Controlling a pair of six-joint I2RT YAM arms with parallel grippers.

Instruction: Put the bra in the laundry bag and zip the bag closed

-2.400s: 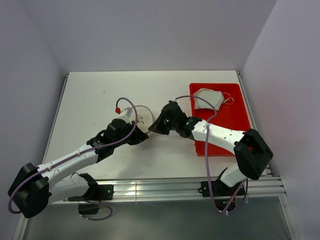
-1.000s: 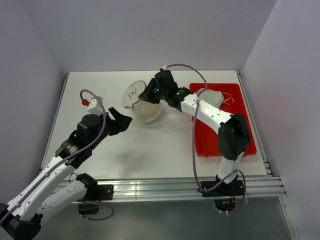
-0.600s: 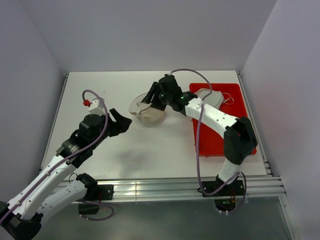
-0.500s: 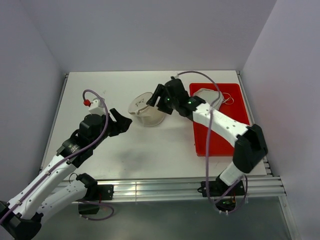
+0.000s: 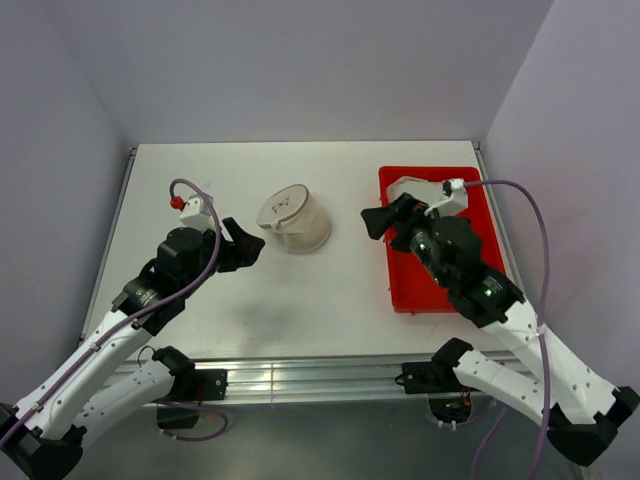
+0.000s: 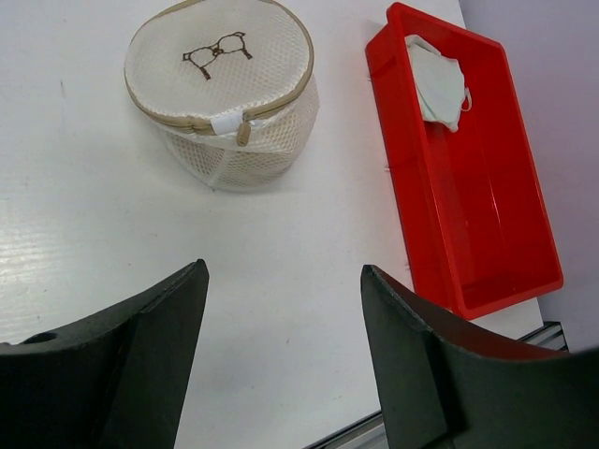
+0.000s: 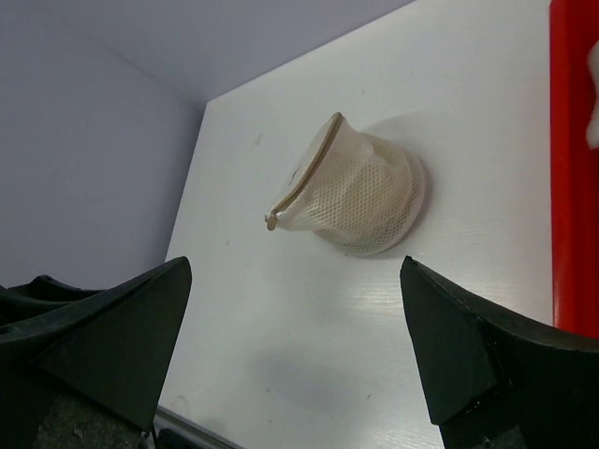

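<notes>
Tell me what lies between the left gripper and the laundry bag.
Nothing but bare table. The left wrist view shows that stretch running from the left gripper up to the laundry bag, and the top view agrees.

Top cam sits high up behind both arms and looks down and forward over the whole counter, with the arm bases along the bottom edge. It's the far, wide shot.

Left wrist cam is mounted right behind the left end effector, so its dark fingers fill the bottom of the frame. It looks down at a slant, fairly close in.

Right wrist cam peeks out between the prongs of the right end effector, rolled sideways and facing left across the counter.

All three views catch the laundry bag. The red tray is whole from the top and left wrist cams, but just an edge strip for the right wrist one.
</notes>
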